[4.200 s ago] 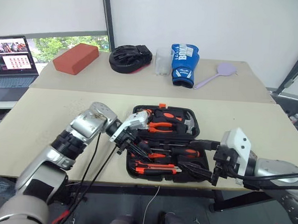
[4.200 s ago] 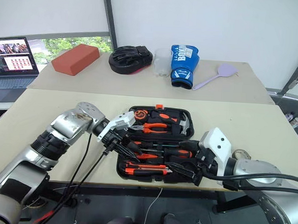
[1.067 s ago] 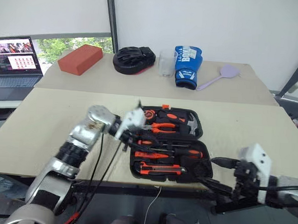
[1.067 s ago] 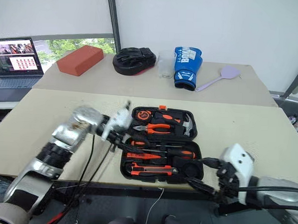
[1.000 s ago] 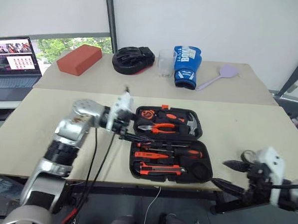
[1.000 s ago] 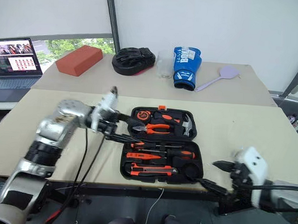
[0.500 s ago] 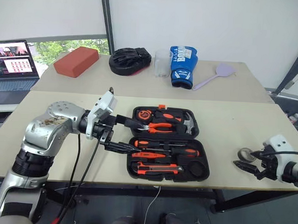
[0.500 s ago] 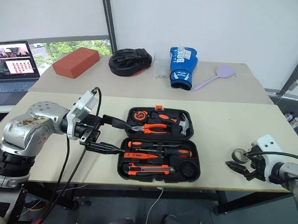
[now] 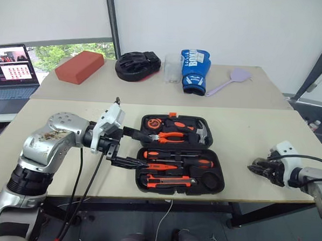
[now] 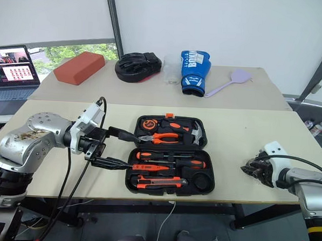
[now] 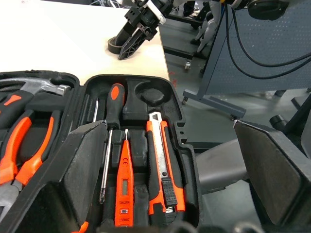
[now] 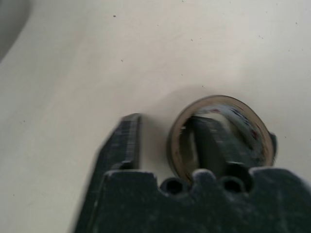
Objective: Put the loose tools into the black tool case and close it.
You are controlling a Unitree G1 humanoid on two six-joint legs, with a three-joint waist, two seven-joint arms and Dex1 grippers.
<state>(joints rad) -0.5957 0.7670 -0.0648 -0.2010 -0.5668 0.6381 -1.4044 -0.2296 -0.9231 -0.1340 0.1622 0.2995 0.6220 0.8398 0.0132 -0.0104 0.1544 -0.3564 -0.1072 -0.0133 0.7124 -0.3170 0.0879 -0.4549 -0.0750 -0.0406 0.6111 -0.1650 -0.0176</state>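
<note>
The black tool case [image 9: 177, 148] lies open on the near table. Its lower half holds two screwdrivers [image 9: 178, 154], a tester pen [image 11: 122, 191] and a utility knife [image 9: 171, 181], beside an empty round recess [image 9: 212, 181]. My left gripper [image 9: 138, 149] is open and hovers at the case's left edge, holding nothing. To the right of the case, my right gripper [image 12: 164, 124] straddles the tape roll [image 12: 218, 101] on the table. One finger is inside the ring and the other is outside, with a small gap to the wall.
Pliers [image 9: 170, 135], a tape measure and a hammer [image 9: 202, 132] fill the case's upper half. The far table carries a red brick [image 9: 80, 66], black mitt [image 9: 136, 64], clear cup [image 9: 172, 67], blue boxing glove [image 9: 195, 68] and lilac paddle [image 9: 229, 81]. A laptop [image 9: 9, 72] sits at the far left.
My right gripper has come from above the case's right end down onto the tape roll, and its fingers have narrowed around the roll's wall. My left gripper has drawn back slightly from the case.
</note>
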